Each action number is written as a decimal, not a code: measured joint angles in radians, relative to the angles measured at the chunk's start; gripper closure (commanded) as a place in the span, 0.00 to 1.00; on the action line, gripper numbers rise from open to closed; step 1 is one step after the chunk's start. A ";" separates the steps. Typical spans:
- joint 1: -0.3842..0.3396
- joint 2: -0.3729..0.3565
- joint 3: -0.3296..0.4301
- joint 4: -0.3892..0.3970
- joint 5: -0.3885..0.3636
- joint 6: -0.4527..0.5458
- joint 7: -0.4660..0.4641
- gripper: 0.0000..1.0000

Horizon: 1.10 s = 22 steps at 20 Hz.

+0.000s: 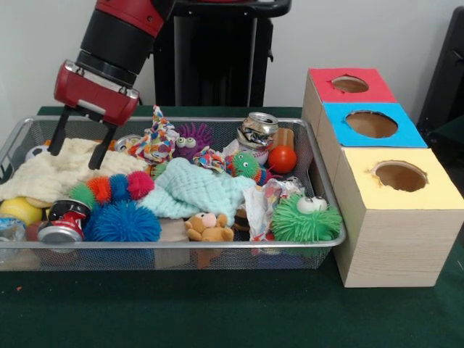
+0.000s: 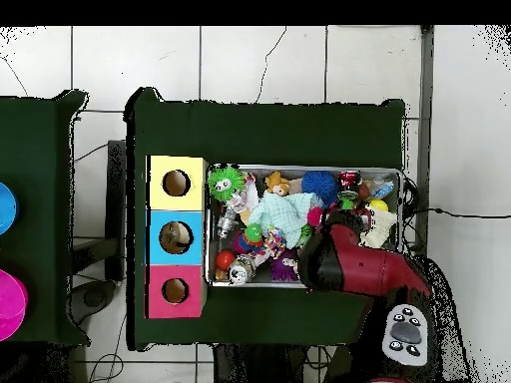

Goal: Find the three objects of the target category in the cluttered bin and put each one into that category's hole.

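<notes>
Bin (image 1: pixel 14 141); gripper (image 1: pixel 76 149) spread above cloth (image 1: pixel 51 174).

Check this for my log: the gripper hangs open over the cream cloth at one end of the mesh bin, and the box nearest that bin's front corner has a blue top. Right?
One error: in the front view that nearest box has a yellow top; blue is the middle one. The gripper does hang over the cream cloth in the mesh bin, jaws apart.

One wire-mesh bin (image 1: pixel 322 145) holds two dented drink cans, one (image 1: pixel 257 130) well to the side of the gripper (image 1: pixel 78 148), one (image 1: pixel 64 221) nearer the camera than the gripper. Three spiky rubber balls sit among them: blue (image 1: pixel 122 222), purple (image 1: pixel 193 137) and green (image 1: pixel 304 220). Beside the bin stand three wooden boxes (image 1: pixel 395 239), each with one round hole.
</notes>
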State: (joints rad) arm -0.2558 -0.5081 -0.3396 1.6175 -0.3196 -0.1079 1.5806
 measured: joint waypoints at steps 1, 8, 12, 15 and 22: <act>0.005 0.006 -0.008 -0.001 0.002 -0.008 0.000 0.00; 0.005 0.052 -0.030 -0.018 0.003 -0.090 0.000 0.00; -0.019 0.092 -0.030 -0.046 0.003 -0.181 0.000 0.00; -0.041 0.108 -0.030 -0.066 0.003 -0.202 0.000 0.00; -0.109 0.135 -0.024 -0.121 0.002 -0.203 0.000 0.00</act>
State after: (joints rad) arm -0.3649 -0.3728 -0.3636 1.4961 -0.3171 -0.3104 1.5806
